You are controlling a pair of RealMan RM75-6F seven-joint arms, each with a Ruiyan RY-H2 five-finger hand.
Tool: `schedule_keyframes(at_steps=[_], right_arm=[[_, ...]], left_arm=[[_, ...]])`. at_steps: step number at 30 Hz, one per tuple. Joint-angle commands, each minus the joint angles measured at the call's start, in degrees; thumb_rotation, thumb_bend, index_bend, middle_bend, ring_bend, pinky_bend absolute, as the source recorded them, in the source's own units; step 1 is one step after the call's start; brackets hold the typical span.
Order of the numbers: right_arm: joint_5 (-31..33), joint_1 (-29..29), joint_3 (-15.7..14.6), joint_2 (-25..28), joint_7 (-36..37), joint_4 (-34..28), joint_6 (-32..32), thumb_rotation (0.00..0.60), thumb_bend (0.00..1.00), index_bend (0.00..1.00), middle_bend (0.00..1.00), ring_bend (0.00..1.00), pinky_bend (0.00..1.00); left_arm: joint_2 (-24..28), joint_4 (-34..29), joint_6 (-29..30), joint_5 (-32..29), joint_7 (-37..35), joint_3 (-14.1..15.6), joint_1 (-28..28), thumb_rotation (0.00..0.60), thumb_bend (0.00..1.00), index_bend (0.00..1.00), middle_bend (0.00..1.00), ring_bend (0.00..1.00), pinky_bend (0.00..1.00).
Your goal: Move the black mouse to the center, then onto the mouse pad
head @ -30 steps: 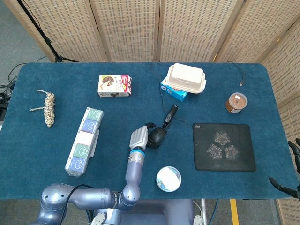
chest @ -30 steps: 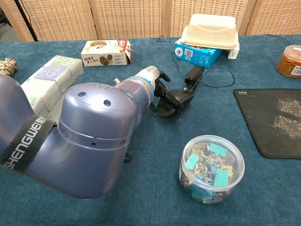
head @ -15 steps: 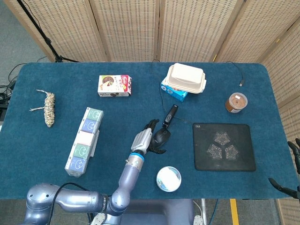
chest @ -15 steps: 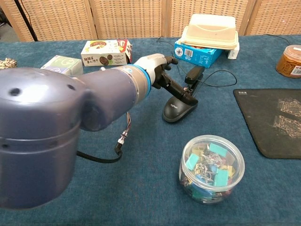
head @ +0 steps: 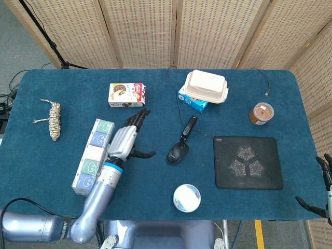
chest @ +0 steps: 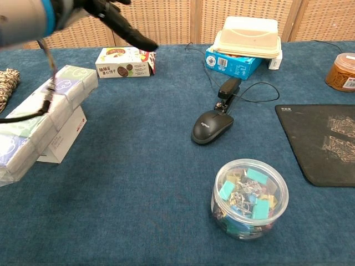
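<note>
The black mouse [head: 177,152] [chest: 211,126] lies on the blue cloth near the table's middle, a black stapler lying right behind it. The dark mouse pad [head: 248,162] [chest: 326,140] lies flat to its right, bare. My left hand [head: 127,138] [chest: 113,19] hovers raised well left of the mouse, fingers spread and holding nothing. Only the fingertips of my right hand [head: 322,181] show at the right edge of the head view, spread apart and holding nothing.
A clear tub of clips [head: 187,197] [chest: 249,198] stands in front of the mouse. Tissue packs [head: 94,155] lie at the left, a snack box [head: 126,95] behind. A lidded container on a blue box [head: 204,89], a brown jar [head: 261,113] and a rope bundle [head: 53,120] also sit here.
My left hand has let go of the mouse, lifted and drawn back to the left. The mouse stays where it was set down.
</note>
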Motion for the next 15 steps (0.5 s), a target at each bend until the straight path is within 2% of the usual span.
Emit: schedule_keyframes(at_steps=[1,5,9,15], right_arm=[[1.7,1.1,1.0,0.4,-1.0,-0.9,-1.4,0.600,0.00,0.00,0.00,0.00,0.00],[3.4,2.9,2.8,2.0,-4.0,-3.3,-2.5,0.600,0.00,0.00,0.00,0.00,0.00],[4.7,5.3,4.3,2.8,-7.7,-5.4,-4.3,0.600,0.00,0.00,0.00,0.00,0.00],[4.8,9.7,5.3,2.8,-13.0,-8.3,-9.4,0.600,0.00,0.00,0.00,0.00,0.00]], left_arm=[[10.4,-4.2,0.0,8.0,-2.3,5.0,6.8,0.600,0.13,0.00,0.00,0.00,0.00],[18.1,-2.9,0.9,18.6,-8.9,10.3,13.6,0.600,0.13,0.00,0.00,0.00,0.00],[23.6,1.1,3.3,28.6,-16.8,15.4,19.7,0.600,0.13,0.00,0.00,0.00,0.00],[28.4,8.5,8.3,36.3,-28.7,20.1,27.3,0.600,0.13,0.00,0.00,0.00,0.00]])
